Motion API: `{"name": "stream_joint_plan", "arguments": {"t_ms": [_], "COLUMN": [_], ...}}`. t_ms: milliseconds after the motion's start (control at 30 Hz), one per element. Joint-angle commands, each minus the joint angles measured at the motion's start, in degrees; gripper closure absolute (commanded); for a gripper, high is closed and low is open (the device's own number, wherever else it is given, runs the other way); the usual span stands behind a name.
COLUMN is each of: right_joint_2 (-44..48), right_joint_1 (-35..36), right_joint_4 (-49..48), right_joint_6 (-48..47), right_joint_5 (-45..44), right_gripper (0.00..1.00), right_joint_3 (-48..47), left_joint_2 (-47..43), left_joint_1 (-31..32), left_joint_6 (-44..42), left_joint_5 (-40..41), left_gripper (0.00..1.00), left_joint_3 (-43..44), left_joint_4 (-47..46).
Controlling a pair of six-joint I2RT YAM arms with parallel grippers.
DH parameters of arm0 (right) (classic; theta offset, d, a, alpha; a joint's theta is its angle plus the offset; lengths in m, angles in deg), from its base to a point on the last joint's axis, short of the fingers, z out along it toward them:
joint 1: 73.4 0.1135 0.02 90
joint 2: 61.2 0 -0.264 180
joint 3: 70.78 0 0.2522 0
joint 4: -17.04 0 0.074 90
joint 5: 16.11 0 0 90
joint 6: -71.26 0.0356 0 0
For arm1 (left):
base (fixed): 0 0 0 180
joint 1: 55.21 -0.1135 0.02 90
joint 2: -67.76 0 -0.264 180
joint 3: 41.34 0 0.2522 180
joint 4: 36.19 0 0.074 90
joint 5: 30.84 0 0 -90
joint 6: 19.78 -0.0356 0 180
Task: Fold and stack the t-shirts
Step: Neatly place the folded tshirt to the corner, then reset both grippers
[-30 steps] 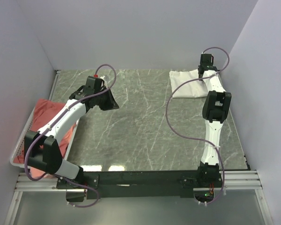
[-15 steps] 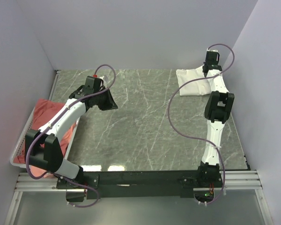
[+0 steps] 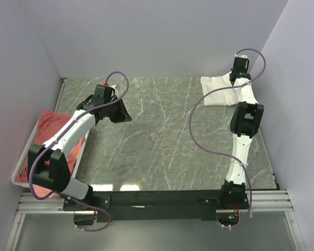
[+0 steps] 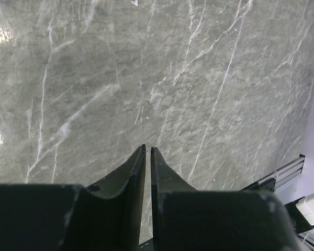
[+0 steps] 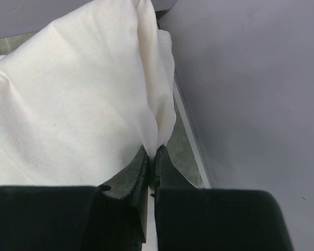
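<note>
White t-shirt clamped in right gripper, far from basket: drag low, keep folds flat. Left gripper near basket, closed, empty.

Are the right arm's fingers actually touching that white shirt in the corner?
Touching. The right wrist view shows an edge of the white t-shirt pinched between the shut fingers.

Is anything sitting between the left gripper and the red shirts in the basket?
Nothing lies on the table between them. The left gripper hovers over bare stone. Only the white wire basket, through its side wall, and the left arm's own forearm, crossing above the red shirts, intervene.
</note>
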Motion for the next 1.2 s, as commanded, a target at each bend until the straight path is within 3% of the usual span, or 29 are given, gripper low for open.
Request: {"name": "stream_joint_plan", "arguments": {"t_ms": [0,33,133,167,200,233,267,467,600,700,900,1167], "right_joint_2": [-0.1,-0.2,-1.0,-1.0,-0.6,-0.2,0.3,6.4,15.3,21.3,38.3,62.2], "right_joint_1": [-0.2,-0.2,-0.2,-0.1,-0.1,-0.1,-0.1,1.8,5.0,8.1,15.6,29.7], "right_joint_4": [-4.8,-4.8,-4.8,-5.1,-5.2,-5.1,-5.2,-5.5,-9.4,-8.4,-7.6,-12.5], "right_joint_6": [-0.5,-0.3,-0.4,-0.3,-0.1,0.2,0.5,4.3,10.0,15.6,29.5,39.4], "right_joint_5": [0.1,0.2,0.1,-0.6,-1.1,-1.2,-1.2,-4.3,-13.1,-13.0,-3.8,5.8], "right_gripper": [0.95,0.93,0.77,0.63,0.57,0.28,0.20,0.16,0.14,0.13,0.12,0.10], "right_joint_3": [-2.1,-2.2,-3.2,-3.2,-2.6,-2.3,-1.7,3.4,13.5,19.0,36.9,66.2], "left_joint_2": [0.0,0.0,0.2,0.3,0.2,0.3,0.3,-0.8,-2.8,-4.3,-8.6,-16.6], "left_joint_1": [-0.2,-0.1,-0.2,-0.2,-0.2,-0.2,-0.2,-0.2,-0.2,-0.3,-0.4,-0.6], "left_joint_6": [-1.3,-1.3,-1.2,-1.2,-1.1,-1.0,-1.0,0.1,0.7,0.8,1.2,0.8], "left_joint_5": [-1.4,-1.4,-1.7,-1.8,-2.0,-2.0,-2.1,-3.0,-1.6,0.0,3.9,9.7], "left_gripper": [0.85,0.85,0.85,0.85,0.85,0.85,0.85,0.84,0.84,0.83,0.82,0.79], "left_joint_3": [0.3,0.2,0.2,0.3,0.2,0.2,0.1,-1.0,-2.0,-2.9,-5.3,-10.8], "left_joint_4": [-1.8,-1.8,-1.9,-1.9,-2.0,-2.2,-2.2,-3.8,-4.4,-4.6,-5.0,-5.1]}}
